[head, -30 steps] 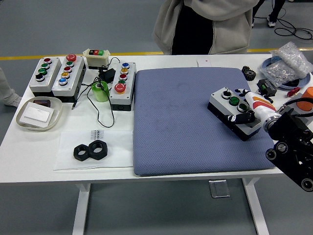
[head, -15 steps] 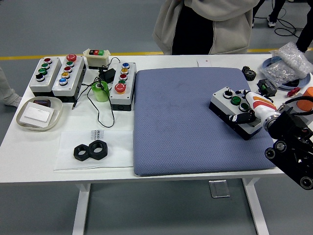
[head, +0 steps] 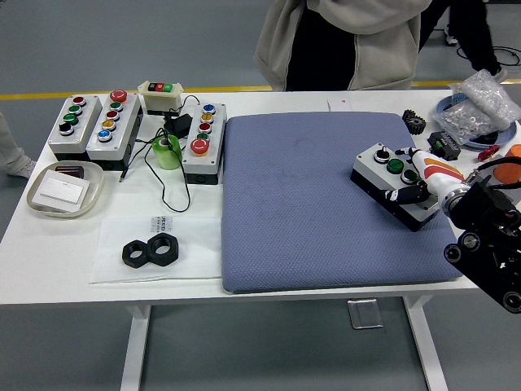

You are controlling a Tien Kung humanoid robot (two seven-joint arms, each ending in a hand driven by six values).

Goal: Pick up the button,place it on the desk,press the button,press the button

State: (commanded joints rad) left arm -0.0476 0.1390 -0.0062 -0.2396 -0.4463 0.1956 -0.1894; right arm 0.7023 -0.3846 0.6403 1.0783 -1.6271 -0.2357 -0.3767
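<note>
Right hand (head: pixel 417 181) gripping button box (head: pixel 392 184), on blue mat (head: pixel 309 204)

A: Check colours for me. The mat (head: pixel 317 204)?

B: You've got blue-grey with a fine dotted weave, on a white table (head: pixel 49 252).

A: The button box (head: pixel 392 186) on it?

B: Grey top, black base, two green buttons showing. Your right hand (head: pixel 423 181) is white with orange and black.

A: Left side?

B: Two black nuts (head: pixel 151 250), a green tape roll (head: pixel 167 151).
</note>
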